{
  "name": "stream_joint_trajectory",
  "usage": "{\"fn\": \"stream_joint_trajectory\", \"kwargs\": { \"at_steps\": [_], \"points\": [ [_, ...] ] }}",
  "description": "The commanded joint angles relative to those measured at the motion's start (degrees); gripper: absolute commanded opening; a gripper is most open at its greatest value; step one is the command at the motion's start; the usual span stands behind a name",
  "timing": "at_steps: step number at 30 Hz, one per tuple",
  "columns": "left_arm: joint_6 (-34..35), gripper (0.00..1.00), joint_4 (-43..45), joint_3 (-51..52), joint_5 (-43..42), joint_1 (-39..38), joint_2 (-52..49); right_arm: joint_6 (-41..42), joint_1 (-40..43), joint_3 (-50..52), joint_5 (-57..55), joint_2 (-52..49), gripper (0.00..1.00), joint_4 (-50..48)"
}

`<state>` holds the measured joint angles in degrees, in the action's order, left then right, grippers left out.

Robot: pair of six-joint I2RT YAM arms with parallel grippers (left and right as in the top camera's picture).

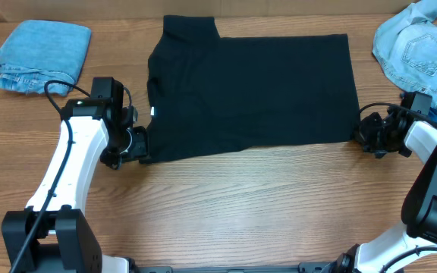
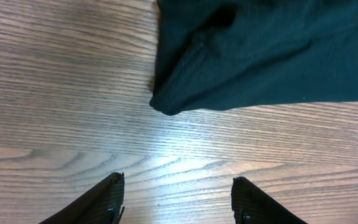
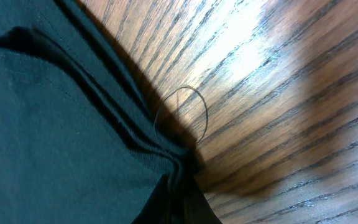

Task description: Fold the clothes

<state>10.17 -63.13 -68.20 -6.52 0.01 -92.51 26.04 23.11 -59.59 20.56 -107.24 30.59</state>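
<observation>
Two grippers are working the near edge of the black T-shirt [image 1: 253, 91], which is lying flat across the middle of the table [image 1: 241, 205]. The right gripper [image 1: 363, 130] is pinching the shirt's near right corner, jaws pressed together on bunched fabric. The left gripper [image 2: 176, 186] is hovering spread just short of the near left corner, touching nothing. I'd say it is needing to slide forward and bite that hem deep, so both corners are lifting level and taut.
</observation>
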Motion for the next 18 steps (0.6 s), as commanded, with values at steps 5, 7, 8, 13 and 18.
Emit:
{"fn": "stream_joint_trajectory", "kwargs": {
  "at_steps": [5, 7, 8, 13, 18],
  "points": [
    [6.14, 0.70, 11.47, 6.99, -0.83, 0.39, 0.26, -0.72, -0.28, 0.48, -1.22, -0.02, 0.04, 1.05],
    [8.26, 0.73, 14.73, 8.94, -1.97, 1.66, 0.26, -0.70, -0.28, 0.48, -1.20, -0.02, 0.04, 1.22],
    [8.26, 0.74, 16.02, 9.51, -3.43, 2.40, 0.26, -0.72, -0.28, 0.48, -1.20, -0.02, 0.04, 1.25],
    [8.28, 0.75, 19.26, 11.13, -4.92, 5.99, 0.24, -0.72, -0.28, 0.48, -1.22, -0.02, 0.04, 1.22],
    [8.33, 0.75, 22.84, 11.87, -5.86, 6.64, -0.87, -0.70, -0.28, 0.48, -1.22, -0.02, 0.04, 1.07]
  ]
}}
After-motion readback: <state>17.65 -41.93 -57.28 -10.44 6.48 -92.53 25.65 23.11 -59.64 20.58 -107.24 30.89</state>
